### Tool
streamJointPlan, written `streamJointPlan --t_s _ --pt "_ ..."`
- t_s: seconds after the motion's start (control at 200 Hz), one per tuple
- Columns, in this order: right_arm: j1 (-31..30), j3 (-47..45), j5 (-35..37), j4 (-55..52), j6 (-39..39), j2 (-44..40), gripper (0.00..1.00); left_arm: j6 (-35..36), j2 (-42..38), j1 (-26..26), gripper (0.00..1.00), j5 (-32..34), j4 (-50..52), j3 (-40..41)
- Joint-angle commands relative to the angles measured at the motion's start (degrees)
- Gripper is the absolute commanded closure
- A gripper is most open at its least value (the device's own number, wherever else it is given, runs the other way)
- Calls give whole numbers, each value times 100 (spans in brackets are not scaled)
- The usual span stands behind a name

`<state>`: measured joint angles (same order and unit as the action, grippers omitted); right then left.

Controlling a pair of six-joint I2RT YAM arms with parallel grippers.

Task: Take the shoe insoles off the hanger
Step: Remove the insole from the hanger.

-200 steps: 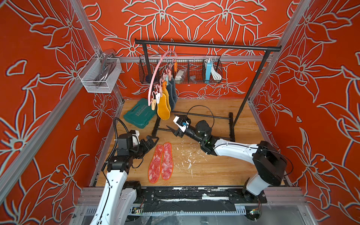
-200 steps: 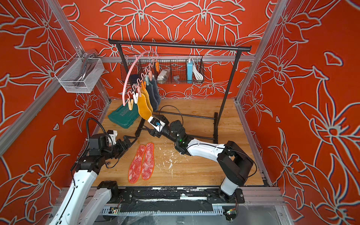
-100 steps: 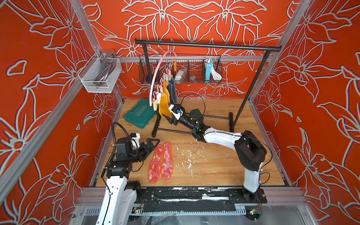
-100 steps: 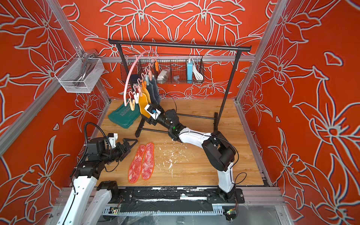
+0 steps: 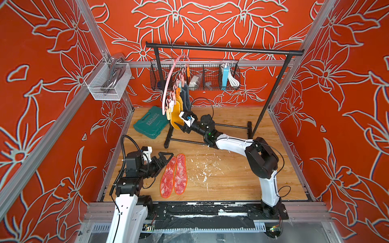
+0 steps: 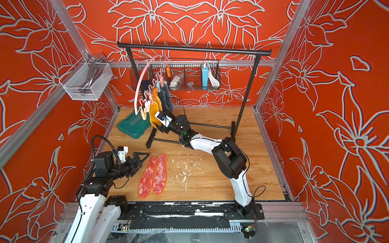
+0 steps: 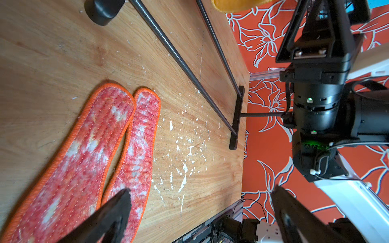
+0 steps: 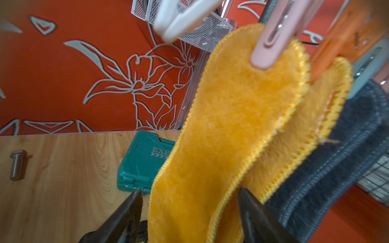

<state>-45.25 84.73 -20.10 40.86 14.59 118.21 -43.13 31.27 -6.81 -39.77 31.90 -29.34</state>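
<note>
Over the last second our right gripper (image 8: 189,192) has reached up to the front mustard-yellow fleecy insole (image 8: 231,115). Its jaws stand apart astride the insole's lower end, not clenched. The left gripper (image 5: 164,158) has barely shifted. Its jaws are released and empty, beside the two mottled red-white orange-rimmed insoles (image 5: 181,174) lying flat on the wooden table (image 5: 231,178). The second yellow insole (image 8: 315,117) and the dark grey insoles (image 5: 186,97) hang pegged on the pink arched plastic hanger (image 5: 168,84). We cannot tell the grey pair apart, and the top views hide the right gripper's far finger.
</note>
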Motion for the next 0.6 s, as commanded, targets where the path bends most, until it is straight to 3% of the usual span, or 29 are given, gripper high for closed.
streamJointPlan --t_s 0.0,0.215,0.445,0.596 --pt "23 397 -704 -184 -441 225 29 7 -74 -40 2 -101 44 -19" --pt "21 630 -921 11 -1235 433 43 42 -168 -41 2 -110 159 -61" --pt "21 562 -859 308 -1585 588 43 49 -189 -40 2 -251 180 -130" --pt "24 395 -384 385 -1594 634 43 -14 -298 -40 2 -250 172 -69"
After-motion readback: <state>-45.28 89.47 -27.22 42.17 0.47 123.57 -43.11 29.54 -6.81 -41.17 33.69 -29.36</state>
